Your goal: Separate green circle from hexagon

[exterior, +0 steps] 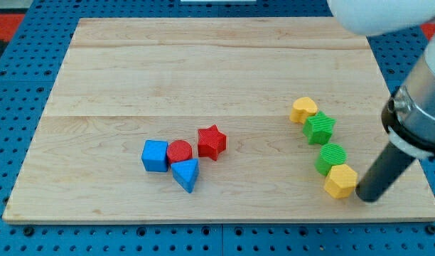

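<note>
The green circle sits at the view's lower right, touching the yellow hexagon just below it. My tip rests on the board right beside the hexagon, on its right side, close to touching it. The dark rod slants up to the view's right toward the arm.
A green star and a yellow heart lie above the green circle in a slanted line. A blue cube, red circle, red star and blue triangle cluster left of centre. The board's right edge is near my tip.
</note>
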Available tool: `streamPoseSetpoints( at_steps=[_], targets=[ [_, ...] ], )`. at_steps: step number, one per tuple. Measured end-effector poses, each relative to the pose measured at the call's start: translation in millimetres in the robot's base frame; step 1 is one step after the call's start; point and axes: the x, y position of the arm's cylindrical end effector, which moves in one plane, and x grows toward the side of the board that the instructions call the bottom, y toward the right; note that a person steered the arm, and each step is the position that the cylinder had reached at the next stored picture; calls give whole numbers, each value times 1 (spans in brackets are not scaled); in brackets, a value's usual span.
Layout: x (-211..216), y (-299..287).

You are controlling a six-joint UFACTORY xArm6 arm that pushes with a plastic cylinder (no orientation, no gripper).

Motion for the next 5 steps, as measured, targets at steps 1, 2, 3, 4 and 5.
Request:
streamPoseSetpoints(
  at_steps=[1, 2, 3, 4, 5],
  targets=[
    [-35, -15],
    [-39, -34],
    [-39, -47],
    [-61, -59],
    [-68, -22]
  ],
)
